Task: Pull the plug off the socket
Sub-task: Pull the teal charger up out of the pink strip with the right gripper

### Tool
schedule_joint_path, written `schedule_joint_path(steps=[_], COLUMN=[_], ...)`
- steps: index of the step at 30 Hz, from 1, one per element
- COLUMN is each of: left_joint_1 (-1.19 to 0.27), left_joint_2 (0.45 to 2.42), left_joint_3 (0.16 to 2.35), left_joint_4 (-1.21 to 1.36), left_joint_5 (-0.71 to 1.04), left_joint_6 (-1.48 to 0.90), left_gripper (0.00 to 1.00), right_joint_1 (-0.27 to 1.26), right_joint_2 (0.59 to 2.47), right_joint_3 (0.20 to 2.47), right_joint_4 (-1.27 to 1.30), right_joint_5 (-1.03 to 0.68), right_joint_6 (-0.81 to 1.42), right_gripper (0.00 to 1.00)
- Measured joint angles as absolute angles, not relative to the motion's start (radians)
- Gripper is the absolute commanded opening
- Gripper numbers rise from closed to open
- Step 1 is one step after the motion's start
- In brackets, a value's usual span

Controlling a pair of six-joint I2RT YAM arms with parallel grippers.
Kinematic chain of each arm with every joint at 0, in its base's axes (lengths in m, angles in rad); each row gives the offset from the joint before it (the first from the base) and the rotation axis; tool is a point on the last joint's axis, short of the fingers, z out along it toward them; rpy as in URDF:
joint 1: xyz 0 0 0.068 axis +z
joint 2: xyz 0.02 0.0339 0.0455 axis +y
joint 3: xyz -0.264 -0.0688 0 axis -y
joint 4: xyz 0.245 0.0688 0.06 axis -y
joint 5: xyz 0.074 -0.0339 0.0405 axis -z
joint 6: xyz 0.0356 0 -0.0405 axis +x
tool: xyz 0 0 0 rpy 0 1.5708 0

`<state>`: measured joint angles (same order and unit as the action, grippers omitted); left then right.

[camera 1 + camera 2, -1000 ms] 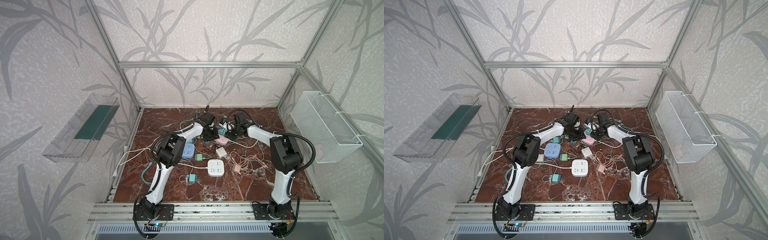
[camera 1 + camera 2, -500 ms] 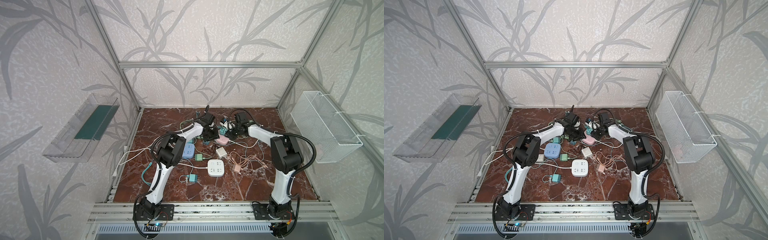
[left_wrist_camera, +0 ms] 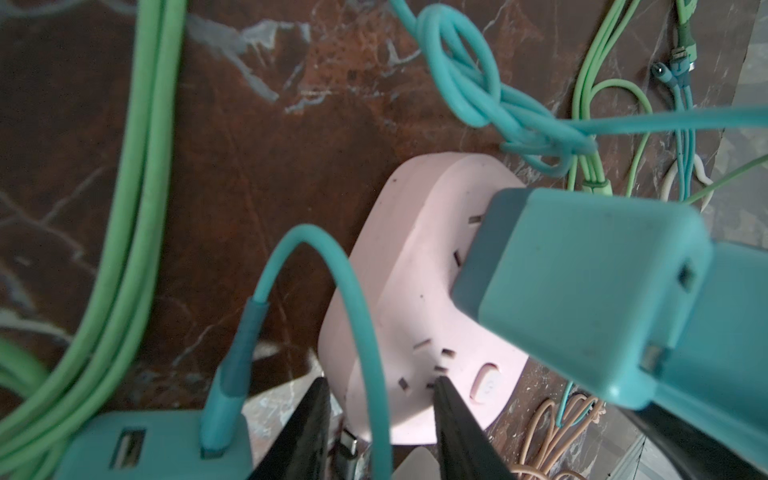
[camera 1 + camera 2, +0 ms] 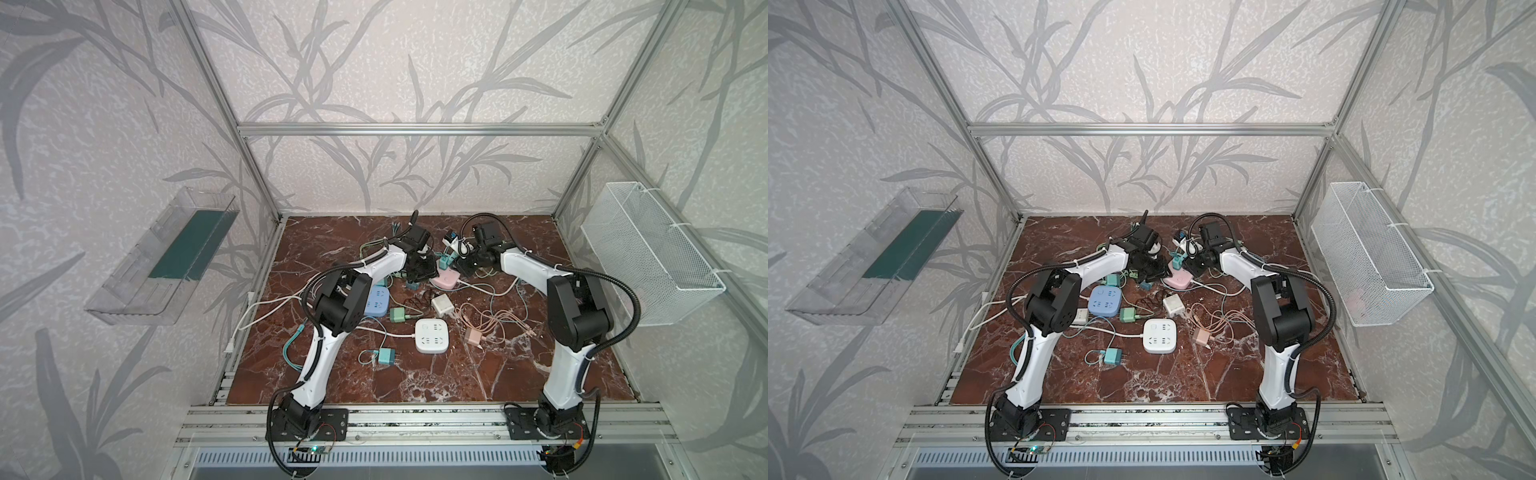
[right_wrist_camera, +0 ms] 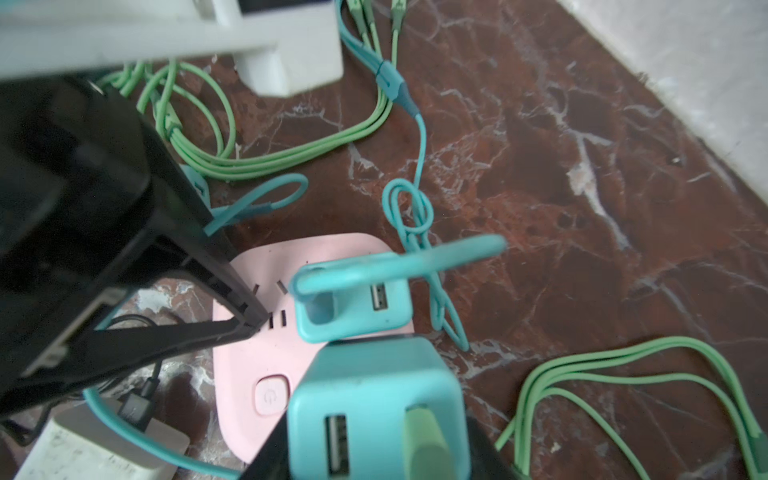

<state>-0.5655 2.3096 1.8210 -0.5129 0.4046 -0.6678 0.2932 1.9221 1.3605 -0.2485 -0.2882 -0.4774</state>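
The pull is done: the right gripper point(image 5: 374, 453) clamps its fingers on the teal plug point(image 5: 374, 399) above the pink socket point(image 5: 249, 374) on the desk point(image 5: 540, 208); the left gripper point(image 3: 380, 384), fingers narrowly parted, pins that socket. Next, likely a carry to the right and a release.

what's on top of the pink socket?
On the pink socket: a standing teal charger; a second teal charger, already pulled off, is clamped in the right gripper above the socket. The left gripper rests a fingertip on its face. Prongs and outlets beneath are hidden.
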Motion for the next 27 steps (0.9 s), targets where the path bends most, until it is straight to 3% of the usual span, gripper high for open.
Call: schedule_joint_path(steps=[13,27], left_joint_1=[-0.563,-0.563], left_joint_2=[2.309,2.306], left_joint_3=[1.817,1.81], left_joint_4=[-0.506,-0.499], left_joint_5=[0.412,0.413], left_joint_6=[-0.675,-0.675], left_gripper=[0.41,0.41], right_joint_1=[0.255,0.226], right_joint_2=[1.85,1.875], right_joint_3=[1.308,1.362], right_joint_4=[-0.263,-0.527], right_joint_5=[-0.225,-0.138], right_joint_6=[-0.369,-0.261], right_gripper=[0.24,0.24])
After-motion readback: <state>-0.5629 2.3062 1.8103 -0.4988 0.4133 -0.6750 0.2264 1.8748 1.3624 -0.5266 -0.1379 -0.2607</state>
